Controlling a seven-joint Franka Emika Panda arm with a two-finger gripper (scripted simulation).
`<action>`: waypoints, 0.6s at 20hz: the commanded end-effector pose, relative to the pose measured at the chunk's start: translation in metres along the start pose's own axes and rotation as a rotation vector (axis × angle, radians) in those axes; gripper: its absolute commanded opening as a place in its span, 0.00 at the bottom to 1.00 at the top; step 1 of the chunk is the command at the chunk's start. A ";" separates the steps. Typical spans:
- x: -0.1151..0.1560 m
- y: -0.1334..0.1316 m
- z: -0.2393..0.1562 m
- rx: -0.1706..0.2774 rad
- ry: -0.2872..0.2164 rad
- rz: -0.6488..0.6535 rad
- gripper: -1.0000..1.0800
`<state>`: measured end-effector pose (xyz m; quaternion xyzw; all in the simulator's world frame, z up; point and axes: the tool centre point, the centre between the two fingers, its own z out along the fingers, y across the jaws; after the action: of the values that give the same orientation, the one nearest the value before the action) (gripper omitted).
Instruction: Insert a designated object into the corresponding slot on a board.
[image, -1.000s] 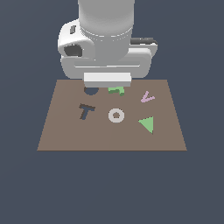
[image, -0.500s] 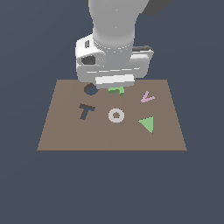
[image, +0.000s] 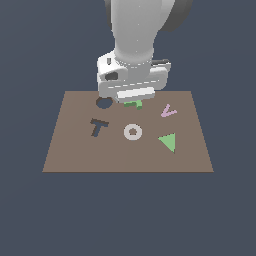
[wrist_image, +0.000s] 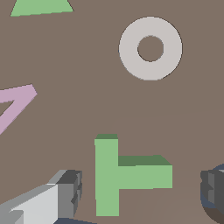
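The brown board (image: 75, 150) lies flat, and the arm stands over its far edge with the gripper (wrist_image: 140, 192) lowered close to the surface. In the wrist view the two fingers (wrist_image: 70, 192) sit on either side of the green T-shaped piece (wrist_image: 118, 175), one by its crossbar and the other beyond the end of its stem. There is a visible gap on each side, so the jaws are wide and hold nothing. The piece lies flat on the board between them. In the exterior view only a sliver of the green T-shaped piece (image: 135, 104) shows beneath the hand, at the far middle of the board.

The dark T-shaped slot (image: 98, 127) sits toward the exterior view's left, tilted, and it has nothing in it. It is well apart from the green piece. The dark round cutout (image: 104, 103) lies just beside the hand, on the exterior view's left of the green piece, partly covered by the arm, and what shows of it holds nothing.

A pale ring (image: 132, 132) rests near the board's middle. A pink V (image: 168, 111) lies toward the exterior view's right, and a green triangle (image: 168, 142) lies nearer the front on that same side. All three sit in their slots in the board, apart from each other.
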<state>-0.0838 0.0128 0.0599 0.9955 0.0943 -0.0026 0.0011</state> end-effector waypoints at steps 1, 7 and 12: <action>-0.003 -0.002 0.006 0.001 0.004 -0.010 0.96; -0.005 -0.003 0.010 0.002 0.005 -0.016 0.96; -0.005 -0.003 0.013 0.002 0.005 -0.015 0.96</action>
<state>-0.0890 0.0148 0.0488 0.9948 0.1019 -0.0001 -0.0001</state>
